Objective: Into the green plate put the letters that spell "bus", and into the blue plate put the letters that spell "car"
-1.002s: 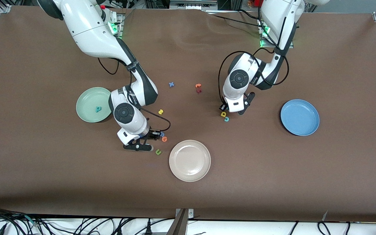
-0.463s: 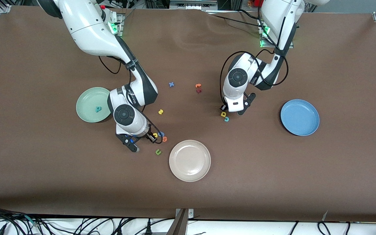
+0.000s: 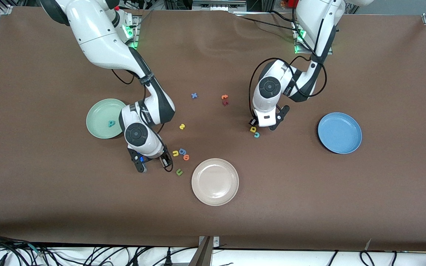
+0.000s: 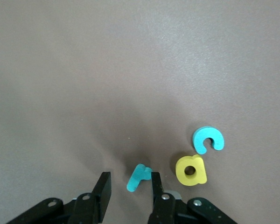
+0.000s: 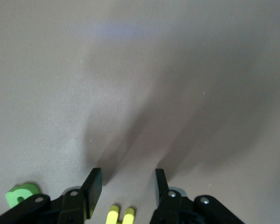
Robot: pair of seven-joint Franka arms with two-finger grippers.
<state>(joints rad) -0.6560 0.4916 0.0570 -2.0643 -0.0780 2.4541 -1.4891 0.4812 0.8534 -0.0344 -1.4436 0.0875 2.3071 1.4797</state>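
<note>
We see the left pincer [image 4: 129, 187] parted over the counter [image 3: 309, 192], teal r [image 4: 138, 177] between its fingers, touching one, yellow a [image 4: 191, 170] and teal c [image 4: 207, 139] beside it, the right pincer [image 5: 125, 185] parted, empty, above the yellow u [image 5: 121, 215], teal p [image 3: 111, 123] in the green plate [image 3: 98, 111], blue plate [image 3: 339, 133] toward the left arm's end.

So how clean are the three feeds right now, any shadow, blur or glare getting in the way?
Front view: even light, sharp, no glare, only soft shadows under the arms. Left wrist view: crisp; the teal r, yellow a and teal c read clearly, with a faint shadow by the left gripper. Right wrist view: broad soft shadow streaks over the cloth ahead of the right gripper; the yellow letter is cut off at the edge.
</note>
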